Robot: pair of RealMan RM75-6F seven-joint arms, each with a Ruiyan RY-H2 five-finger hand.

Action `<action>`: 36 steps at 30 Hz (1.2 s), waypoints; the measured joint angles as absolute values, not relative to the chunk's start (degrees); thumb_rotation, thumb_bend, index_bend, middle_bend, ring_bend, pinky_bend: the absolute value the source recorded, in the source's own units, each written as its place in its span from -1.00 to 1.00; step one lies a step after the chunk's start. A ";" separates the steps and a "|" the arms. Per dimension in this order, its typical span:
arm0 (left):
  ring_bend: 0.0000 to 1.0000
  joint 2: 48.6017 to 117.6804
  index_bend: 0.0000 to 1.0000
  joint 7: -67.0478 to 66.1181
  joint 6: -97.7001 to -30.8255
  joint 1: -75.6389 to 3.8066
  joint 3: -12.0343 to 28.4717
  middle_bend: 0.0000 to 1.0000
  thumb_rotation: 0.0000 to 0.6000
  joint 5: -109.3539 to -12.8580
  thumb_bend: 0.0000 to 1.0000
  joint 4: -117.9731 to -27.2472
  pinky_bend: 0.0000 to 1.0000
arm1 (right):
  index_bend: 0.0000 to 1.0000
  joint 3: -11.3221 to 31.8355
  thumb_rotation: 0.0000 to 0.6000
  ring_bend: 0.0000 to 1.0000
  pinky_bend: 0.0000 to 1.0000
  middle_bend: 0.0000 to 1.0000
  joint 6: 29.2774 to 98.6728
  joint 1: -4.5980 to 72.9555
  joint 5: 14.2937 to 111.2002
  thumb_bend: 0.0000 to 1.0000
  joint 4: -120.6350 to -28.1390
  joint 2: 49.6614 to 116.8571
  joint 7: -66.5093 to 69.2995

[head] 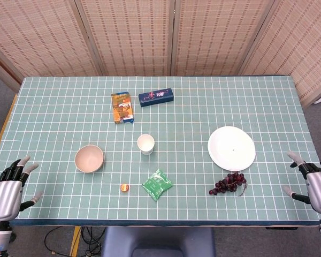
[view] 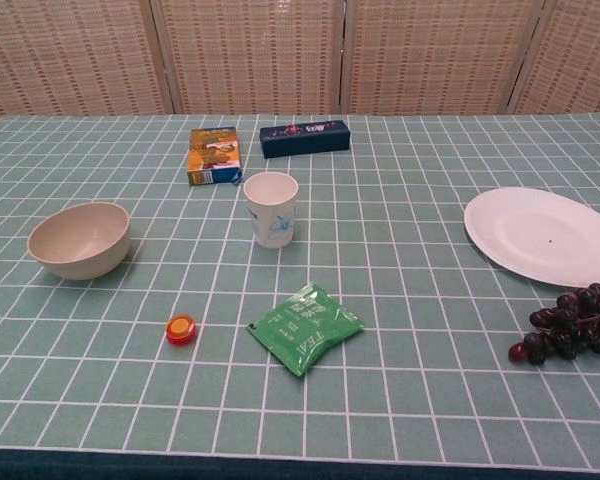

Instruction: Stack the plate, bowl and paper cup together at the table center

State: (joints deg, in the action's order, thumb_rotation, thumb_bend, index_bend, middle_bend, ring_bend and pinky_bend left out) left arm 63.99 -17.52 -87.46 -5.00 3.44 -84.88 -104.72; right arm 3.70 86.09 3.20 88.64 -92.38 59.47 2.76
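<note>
Two hands show only in the head view, both at the near table edge and apart from every object. Left hand (head: 5, 191) sits off the 8 o'clock corner, fingers spread, holding nothing. Right hand (head: 314, 184) sits off the 4 o'clock corner, fingers apart, likewise holding nothing.

Nearest items on the table (head: 53, 107): a small orange cap (head: 124, 187) at about 7 o'clock from centre, and a green packet (head: 157, 184) lying flat at 6 o'clock, just right of the cap. A grape bunch (head: 228, 183) lies at 4 o'clock, just beside the near rim of the plate; whether they touch cannot be told.

Middle band: the bowl (head: 89, 158) stands upright at 8 o'clock, mouth up, well apart from the cup. The paper cup (head: 146, 144) stands upright close to table centre, slightly left of it, with a printed pattern on its side in the chest view. The plate (head: 231, 148), white, lies flat at 3 o'clock, well apart from the cup. None of the three is stacked.

Far band: an orange box (head: 122, 107) lies at 11 o'clock, and a dark blue box (head: 155, 97) lies just beyond it at 12 o'clock, the two near but apart.
</note>
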 measured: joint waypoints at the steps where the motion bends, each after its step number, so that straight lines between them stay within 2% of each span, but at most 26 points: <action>1: -0.78 64.00 -0.56 -17.49 -87.44 -5.01 3.45 -0.79 1.00 -84.87 -0.56 -104.68 -0.62 | -0.66 3.68 1.00 -0.21 0.17 -0.25 85.58 3.56 88.80 -0.93 -92.51 59.41 2.37; 13: -0.78 64.24 -0.56 -16.81 -87.44 -4.88 3.35 -0.79 1.00 -84.72 -0.56 -104.05 -0.62 | -0.66 4.94 1.00 -0.29 0.12 -0.30 78.14 8.96 87.40 -0.93 -93.63 59.70 -1.13; 18: -0.78 64.08 -0.56 -16.35 -87.79 -4.57 3.17 -0.79 1.00 -84.93 -0.56 -103.85 -0.62 | -0.66 5.91 1.00 -0.37 0.09 -0.39 73.20 13.22 87.58 -0.93 -94.84 60.15 -2.74; 24: -0.78 63.79 -0.56 -15.75 -88.56 -4.13 2.88 -0.79 1.00 -85.80 -0.56 -103.94 -0.62 | -0.81 7.21 1.00 -0.59 -0.09 -0.62 64.30 20.04 87.46 -0.93 -97.57 60.53 -4.22; 36: -0.78 62.61 -0.56 -15.31 -90.16 -3.06 2.48 -0.79 1.00 -87.06 -0.56 -104.65 -0.62 | -0.97 11.53 1.00 -0.78 -0.22 -0.83 46.57 36.26 81.16 -0.92 -98.72 66.93 -7.45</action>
State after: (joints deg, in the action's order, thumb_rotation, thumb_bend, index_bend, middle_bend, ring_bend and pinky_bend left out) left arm 62.61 -15.31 -90.16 -3.06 2.48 -87.06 -104.65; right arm 11.53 46.57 36.26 81.16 -98.72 66.93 -7.45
